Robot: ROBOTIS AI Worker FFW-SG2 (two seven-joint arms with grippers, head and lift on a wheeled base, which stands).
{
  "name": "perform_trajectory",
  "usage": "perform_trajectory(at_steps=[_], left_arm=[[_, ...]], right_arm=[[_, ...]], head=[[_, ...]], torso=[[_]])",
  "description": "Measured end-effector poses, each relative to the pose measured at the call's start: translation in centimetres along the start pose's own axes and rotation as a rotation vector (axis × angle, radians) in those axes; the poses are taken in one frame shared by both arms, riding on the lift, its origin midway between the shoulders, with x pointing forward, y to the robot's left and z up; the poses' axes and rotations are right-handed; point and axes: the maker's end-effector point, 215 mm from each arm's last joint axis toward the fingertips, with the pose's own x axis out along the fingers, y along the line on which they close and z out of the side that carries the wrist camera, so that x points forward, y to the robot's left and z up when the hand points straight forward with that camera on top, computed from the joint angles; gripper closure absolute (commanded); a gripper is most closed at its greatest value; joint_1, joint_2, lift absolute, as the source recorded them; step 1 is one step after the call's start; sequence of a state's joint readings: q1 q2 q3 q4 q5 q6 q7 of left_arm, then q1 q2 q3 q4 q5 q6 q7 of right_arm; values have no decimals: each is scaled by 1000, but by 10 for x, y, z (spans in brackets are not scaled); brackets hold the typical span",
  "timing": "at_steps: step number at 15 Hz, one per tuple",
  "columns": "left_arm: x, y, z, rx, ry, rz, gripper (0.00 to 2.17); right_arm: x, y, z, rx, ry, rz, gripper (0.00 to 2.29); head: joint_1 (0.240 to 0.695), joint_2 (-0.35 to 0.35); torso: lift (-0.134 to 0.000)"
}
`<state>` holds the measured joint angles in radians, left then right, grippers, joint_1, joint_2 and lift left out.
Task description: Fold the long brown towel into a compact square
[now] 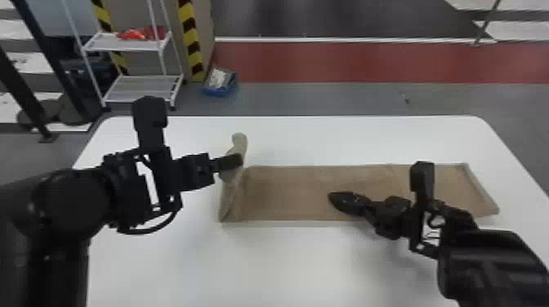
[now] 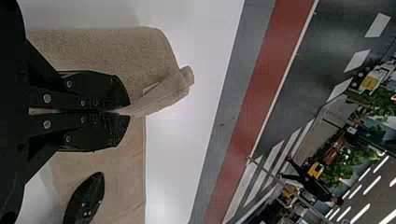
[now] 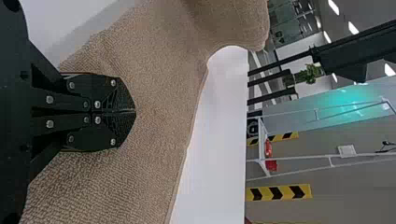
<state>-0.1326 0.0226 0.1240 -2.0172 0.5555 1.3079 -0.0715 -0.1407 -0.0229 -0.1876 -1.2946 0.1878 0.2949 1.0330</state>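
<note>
Brown towel (image 1: 294,192), one end raised
Left gripper (image 1: 236,161) clamped on that end, left of centre; right gripper (image 1: 335,198), fingers together, over the towel right of centre

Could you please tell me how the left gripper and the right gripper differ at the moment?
The left gripper is at the towel's left end, while the right gripper is over its middle part. The left gripper pinches a raised fold of cloth; the right gripper is closed with no cloth visible between its fingertips. Both are black, with two fingers brought together.
</note>
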Motion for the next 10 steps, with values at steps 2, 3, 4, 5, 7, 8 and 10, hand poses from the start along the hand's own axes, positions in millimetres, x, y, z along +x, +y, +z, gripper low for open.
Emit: perform_trajectory(at_steps=[2,3,4,5,7,8,10], left_arm=[[13,-7,-2,20,2,21,1207],[21,-15,0,39,-8,27,1207],[29,-27,1,59,-20,25,1207],[38,-41,0,82,-29,19,1207],[52,-63,-2,111,-51,4,1204],[58,-73,-5,123,-59,-6,1204],[65,-83,-11,137,-60,-17,1204]], right_arm=[[-8,-1,6,10,-20,-5,1592],[-17,-5,10,12,-39,-18,1588],[-27,-10,16,13,-64,-33,1514],[-44,-19,26,14,-109,-58,950],[-86,-43,50,-1,-214,-134,-2],[-111,-57,63,-13,-268,-177,-2],[-153,-82,81,-22,-344,-238,46]], head=[[695,-35],[695,-58],[695,-76],[695,-98],[695,-158],[695,-219],[695,-270]], torso=[[-124],[-124],[-124],[-124],[-124],[-124],[-124]])
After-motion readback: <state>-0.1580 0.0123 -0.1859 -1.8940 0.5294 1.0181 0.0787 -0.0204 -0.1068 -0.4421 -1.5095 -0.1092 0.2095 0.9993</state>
